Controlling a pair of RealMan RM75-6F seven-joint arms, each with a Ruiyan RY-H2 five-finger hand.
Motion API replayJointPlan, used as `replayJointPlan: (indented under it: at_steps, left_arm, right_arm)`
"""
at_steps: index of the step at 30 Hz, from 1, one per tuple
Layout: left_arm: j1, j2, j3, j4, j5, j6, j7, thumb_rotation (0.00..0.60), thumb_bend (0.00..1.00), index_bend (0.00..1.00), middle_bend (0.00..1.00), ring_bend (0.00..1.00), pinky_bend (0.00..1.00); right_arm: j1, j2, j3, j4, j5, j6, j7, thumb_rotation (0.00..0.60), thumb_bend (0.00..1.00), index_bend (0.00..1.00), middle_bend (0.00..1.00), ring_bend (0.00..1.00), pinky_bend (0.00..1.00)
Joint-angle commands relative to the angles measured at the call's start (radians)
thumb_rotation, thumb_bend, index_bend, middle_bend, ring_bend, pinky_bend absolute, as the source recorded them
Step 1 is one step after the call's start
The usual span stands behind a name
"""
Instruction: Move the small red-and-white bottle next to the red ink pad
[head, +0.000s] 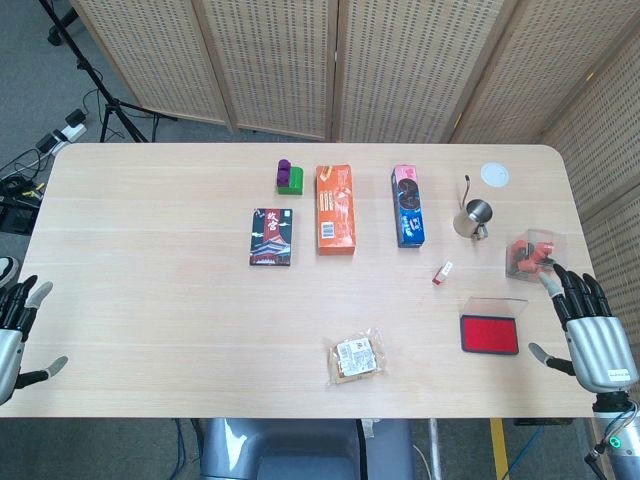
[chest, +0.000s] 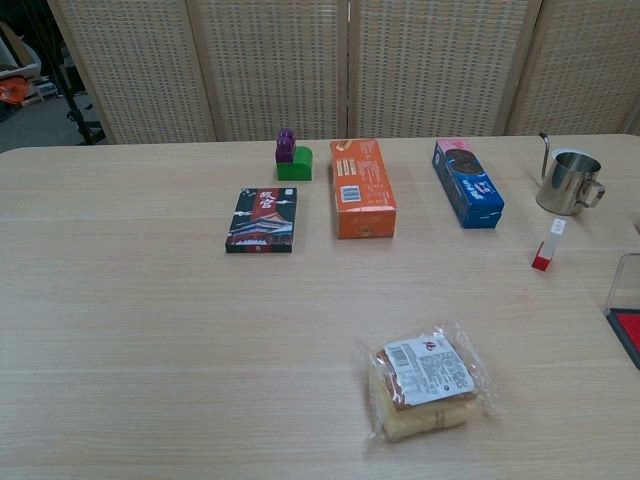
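While my right robot hand (head: 592, 335) rests spread just right of the red ink pad (head: 490, 333), I see the small red-and-white bottle (head: 442, 273) standing up-left, with my left robot hand (head: 15, 335) spread too.

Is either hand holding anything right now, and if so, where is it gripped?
Nothing is held. The left hand and right hand rest open at the table's edges; the small red-and-white bottle stands untouched.

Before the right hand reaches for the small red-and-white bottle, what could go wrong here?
1. The small bottle is slim and appears to stand upright, so fingers may tip it before gripping.
2. The metal cup stands close behind it; an overshoot could knock it.
3. The right hand is open beside the red ink pad, whose lid is raised; reaching across could catch the lid.
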Motion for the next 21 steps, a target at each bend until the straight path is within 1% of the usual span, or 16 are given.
replayJointPlan:
  at_steps: [1, 9, 12, 13, 14, 16, 17, 18, 19, 20, 21]
  left_arm:
    - [-0.001, -0.002, 0.0, 0.001, 0.001, -0.001, 0.003, 0.6, 0.0, 0.0, 0.0, 0.0, 0.0]
    - [0.002, -0.001, -0.004, 0.0, 0.0, 0.005, -0.005, 0.6, 0.0, 0.0, 0.0, 0.0, 0.0]
    - [0.003, 0.0, -0.005, 0.001, 0.0, 0.008, -0.008, 0.6, 0.0, 0.0, 0.0, 0.0, 0.0]
    - [0.002, 0.0, -0.007, 0.001, -0.003, 0.007, -0.008, 0.6, 0.0, 0.0, 0.0, 0.0, 0.0]
    - [0.002, 0.0, -0.009, 0.001, -0.006, 0.005, -0.008, 0.6, 0.0, 0.0, 0.0, 0.0, 0.0]
    - [-0.002, -0.001, -0.013, 0.002, -0.016, -0.003, -0.008, 0.6, 0.0, 0.0, 0.0, 0.0, 0.0]
    - [-0.005, 0.0, -0.014, 0.001, -0.023, -0.011, -0.01, 0.6, 0.0, 0.0, 0.0, 0.0, 0.0]
    - [-0.007, 0.001, -0.015, 0.0, -0.026, -0.017, -0.011, 0.6, 0.0, 0.0, 0.0, 0.0, 0.0]
    - [-0.01, 0.003, -0.017, -0.001, -0.032, -0.024, -0.013, 0.6, 0.0, 0.0, 0.0, 0.0, 0.0]
    - [-0.012, 0.003, -0.02, -0.001, -0.038, -0.028, -0.013, 0.6, 0.0, 0.0, 0.0, 0.0, 0.0]
    - [-0.014, 0.003, -0.023, -0.001, -0.044, -0.031, -0.013, 0.6, 0.0, 0.0, 0.0, 0.0, 0.0]
  right_arm:
    - [0.0, 0.002, 0.005, 0.005, 0.003, -0.003, 0.013, 0.6, 0.0, 0.0, 0.0, 0.0, 0.0]
    - [0.005, -0.001, 0.008, 0.011, -0.004, -0.011, 0.033, 0.6, 0.0, 0.0, 0.0, 0.0, 0.0]
    - [0.014, 0.002, 0.017, 0.007, -0.009, -0.012, 0.076, 0.6, 0.0, 0.0, 0.0, 0.0, 0.0]
    - [0.022, 0.003, 0.022, 0.011, -0.016, -0.013, 0.096, 0.6, 0.01, 0.0, 0.0, 0.0, 0.0]
    - [0.029, 0.003, 0.026, 0.016, -0.023, -0.016, 0.105, 0.6, 0.05, 0.0, 0.0, 0.0, 0.0]
    - [0.055, 0.004, 0.035, 0.029, -0.037, -0.037, 0.109, 0.6, 0.25, 0.0, 0.02, 0.0, 0.05]
    - [0.077, 0.006, 0.04, 0.032, -0.046, -0.061, 0.113, 0.6, 0.39, 0.01, 0.08, 0.03, 0.11]
    - [0.094, 0.009, 0.045, 0.034, -0.051, -0.078, 0.119, 0.6, 0.47, 0.02, 0.17, 0.1, 0.18]
    - [0.121, 0.013, 0.058, 0.038, -0.054, -0.105, 0.127, 0.6, 0.5, 0.02, 0.25, 0.16, 0.24]
    - [0.142, 0.016, 0.067, 0.042, -0.054, -0.126, 0.128, 0.6, 0.51, 0.03, 0.37, 0.3, 0.33]
    - [0.163, 0.018, 0.078, 0.048, -0.057, -0.143, 0.126, 0.6, 0.51, 0.03, 0.5, 0.43, 0.45]
